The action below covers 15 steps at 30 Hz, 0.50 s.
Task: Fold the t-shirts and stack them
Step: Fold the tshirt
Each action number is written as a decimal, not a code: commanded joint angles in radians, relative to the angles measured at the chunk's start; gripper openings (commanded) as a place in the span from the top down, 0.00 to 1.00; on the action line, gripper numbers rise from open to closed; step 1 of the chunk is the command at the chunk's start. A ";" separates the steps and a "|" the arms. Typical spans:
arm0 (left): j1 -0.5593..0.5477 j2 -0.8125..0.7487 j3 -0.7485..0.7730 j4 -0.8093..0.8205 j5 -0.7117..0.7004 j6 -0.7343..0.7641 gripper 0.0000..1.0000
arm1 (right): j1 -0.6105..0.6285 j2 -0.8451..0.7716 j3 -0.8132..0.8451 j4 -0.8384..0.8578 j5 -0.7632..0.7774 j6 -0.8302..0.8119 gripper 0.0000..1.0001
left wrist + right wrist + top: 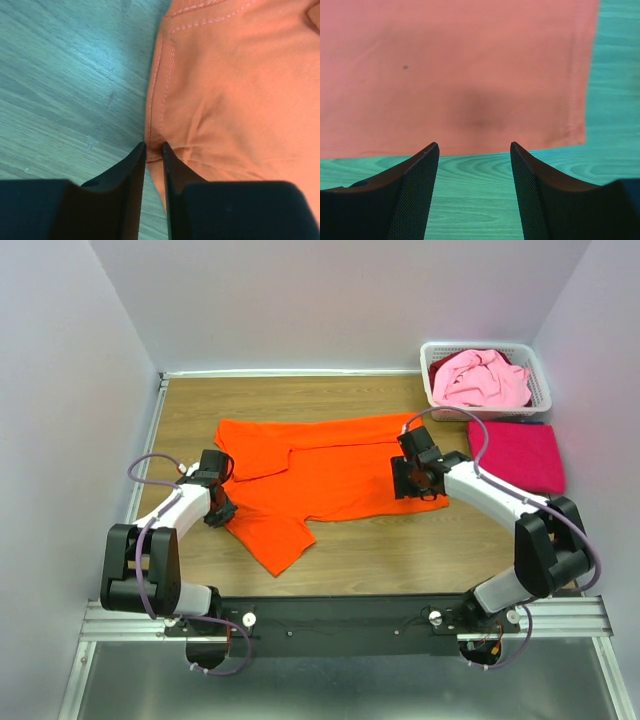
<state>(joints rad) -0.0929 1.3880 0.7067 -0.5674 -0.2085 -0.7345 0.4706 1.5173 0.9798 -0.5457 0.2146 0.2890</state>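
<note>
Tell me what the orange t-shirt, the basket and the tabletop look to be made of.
The orange t-shirt: soft matte knit cloth, probably cotton; it creases, and the left wrist view shows double-stitched seams. The basket: white moulded plastic, judging by its thin slotted walls. The tabletop: smooth, with a wood grain pattern; it could be laminate rather than solid wood.

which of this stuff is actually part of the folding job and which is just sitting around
Part of the job:
orange t-shirt, partly folded
magenta-red t-shirt, lying as a neat rectangle
pale pink t-shirt, bunched up

Just there:
white basket, holding the pink one
wooden table
</note>
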 commanded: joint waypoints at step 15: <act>0.002 -0.018 0.000 0.009 -0.031 0.044 1.00 | -0.369 -0.092 -0.127 0.046 0.040 0.137 0.48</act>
<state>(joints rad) -0.0929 1.3891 0.7105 -0.5583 -0.2043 -0.7120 0.1604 1.4353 0.9035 -0.5148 0.2520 0.3828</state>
